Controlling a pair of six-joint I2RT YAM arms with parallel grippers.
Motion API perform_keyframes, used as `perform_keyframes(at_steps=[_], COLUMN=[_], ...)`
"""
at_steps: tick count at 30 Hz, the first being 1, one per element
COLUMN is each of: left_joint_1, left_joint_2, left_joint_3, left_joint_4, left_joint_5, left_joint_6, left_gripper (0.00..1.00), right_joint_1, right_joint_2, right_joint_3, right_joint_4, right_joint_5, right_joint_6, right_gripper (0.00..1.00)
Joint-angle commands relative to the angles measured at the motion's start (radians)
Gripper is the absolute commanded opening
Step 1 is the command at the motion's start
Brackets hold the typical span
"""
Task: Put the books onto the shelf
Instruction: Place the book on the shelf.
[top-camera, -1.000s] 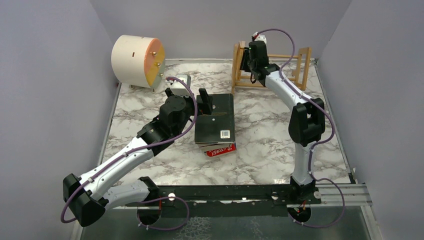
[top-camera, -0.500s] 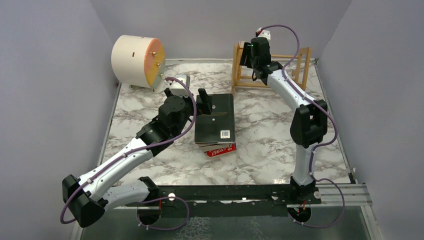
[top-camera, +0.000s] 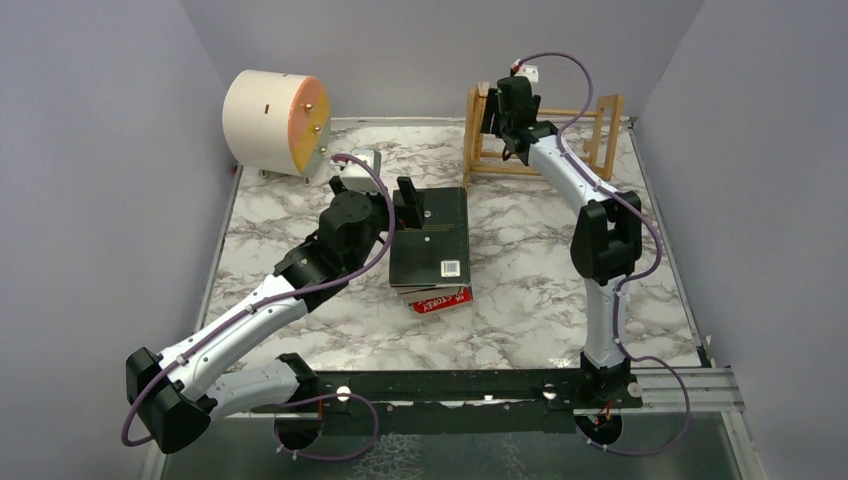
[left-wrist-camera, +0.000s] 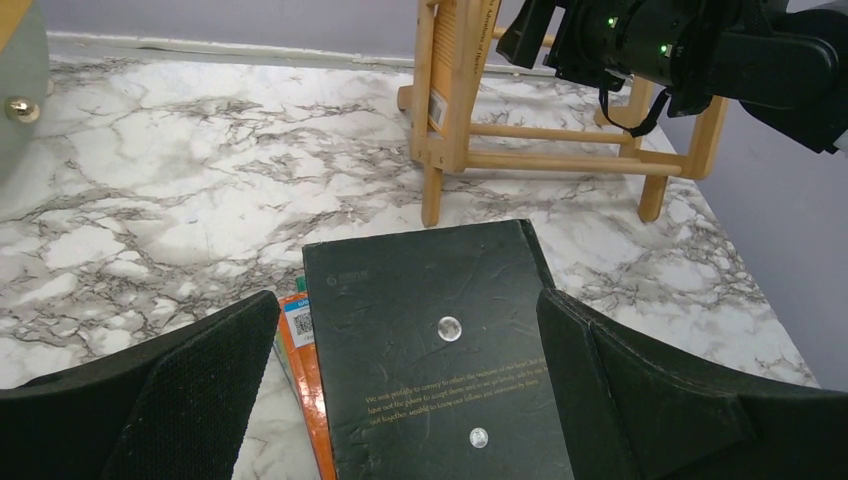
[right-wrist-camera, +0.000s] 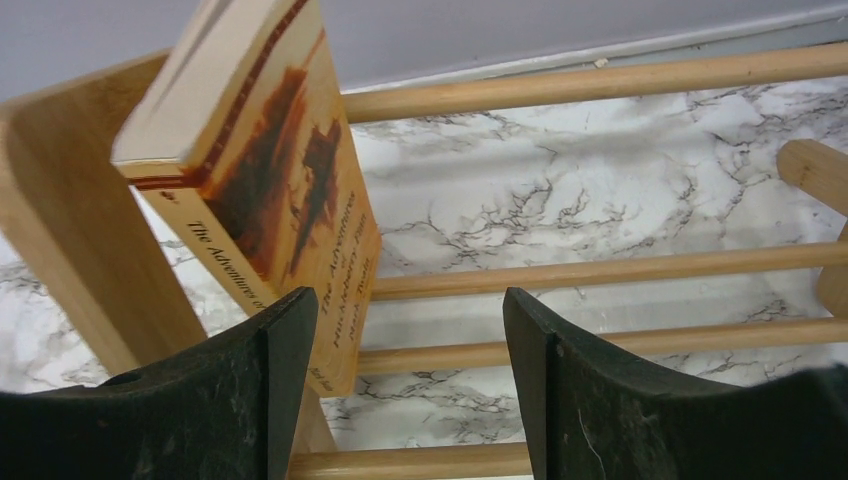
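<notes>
Marble table (top-camera: 530, 290), cream drum (top-camera: 265, 120) beyond book stack (top-camera: 430, 245)

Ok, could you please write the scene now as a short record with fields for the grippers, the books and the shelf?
left gripper: open, over the stack, holding nothing
right gripper: open at the shelf, nothing between its fingers
shelf: light wood rails, far right of the table
shelved book: one, tan-orange cover, standing at the shelf's left end frame
stack: mid-table; dark book on top, orange book and red book showing beneath
other: cream cylinder, far left corner
</notes>
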Motion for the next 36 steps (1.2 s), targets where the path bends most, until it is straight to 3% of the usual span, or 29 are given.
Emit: perform_keyframes(at_steps=[1, 12, 27, 36], left_joint_1=[-0.002, -0.002, -0.002, -0.002], left_joint_2=[0.005, 0.037, 0.030, 0.018], left_joint_3=[0.005, 0.011, -0.009, -0.013], left_joint_4=[0.024, 0.035, 0.054, 0.048], left_joint_5=[-0.036, -0.038, -0.058, -0.078], left_joint_6=[0.013, 0.021, 0.019, 0.020], left_gripper=[0.99, 0.99, 0.99, 0.99], right_joint_1=[-0.015, -0.019, -0.019, -0.019], right_joint_2=[0.009, 0.085, 0.043, -0.031], right_joint_3=[-0.003, 0.037, -0.037, -0.117], right_joint_4=[0.004, 0.040, 0.141, 0.113], right_joint_5=[0.034, -0.069, -0.188, -0.053], right_joint_6=[0.001, -0.040, -0.060, -0.027], right_gripper=[0.68, 0.68, 0.68, 0.68])
